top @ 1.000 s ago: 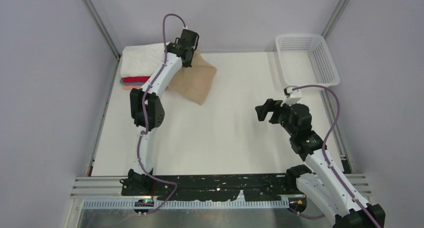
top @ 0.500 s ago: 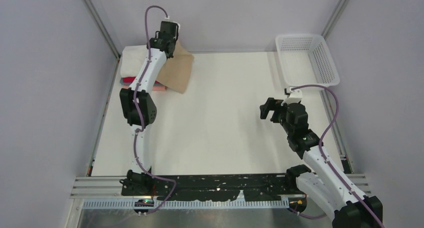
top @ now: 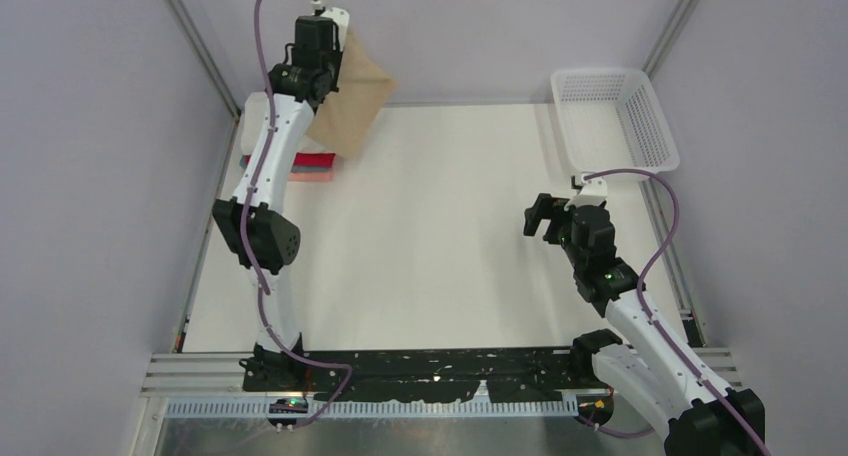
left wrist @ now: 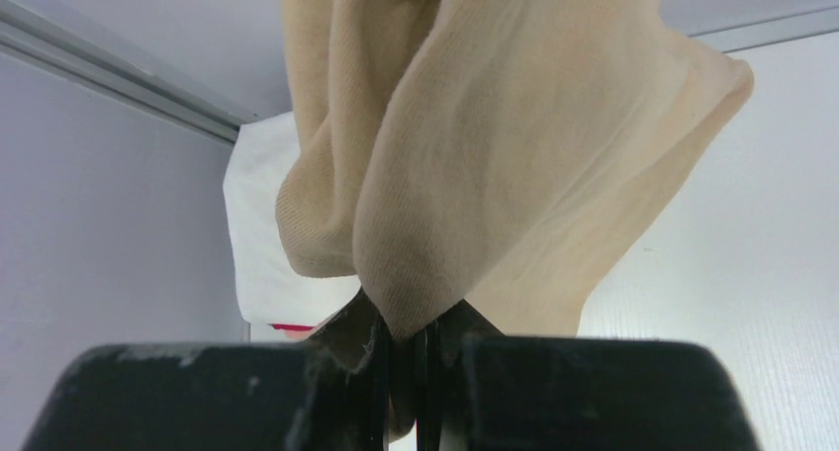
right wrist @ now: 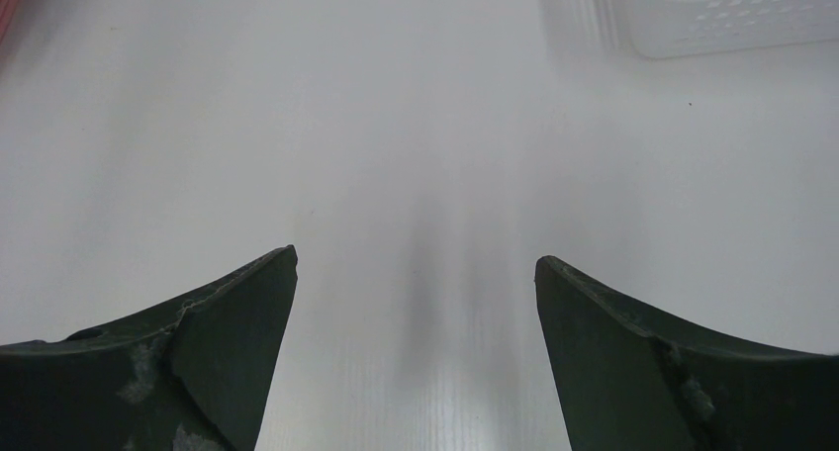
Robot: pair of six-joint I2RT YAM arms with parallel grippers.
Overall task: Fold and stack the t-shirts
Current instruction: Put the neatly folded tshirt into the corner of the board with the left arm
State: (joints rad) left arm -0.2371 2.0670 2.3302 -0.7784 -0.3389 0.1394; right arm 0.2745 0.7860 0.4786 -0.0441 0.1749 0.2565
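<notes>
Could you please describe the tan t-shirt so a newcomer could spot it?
Go to the table's far left corner, where folded shirts lie stacked. There the left gripper pinches the tan t-shirt, which dangles from it. It alone is beige and unstacked.

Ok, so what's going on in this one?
The left gripper is shut on a tan t-shirt and holds it hanging over the stack of folded t-shirts in the table's far left corner. Whether the cloth touches the stack cannot be told. The right gripper is open and empty, hovering over bare table on the right side, short of the white mesh basket.
</notes>
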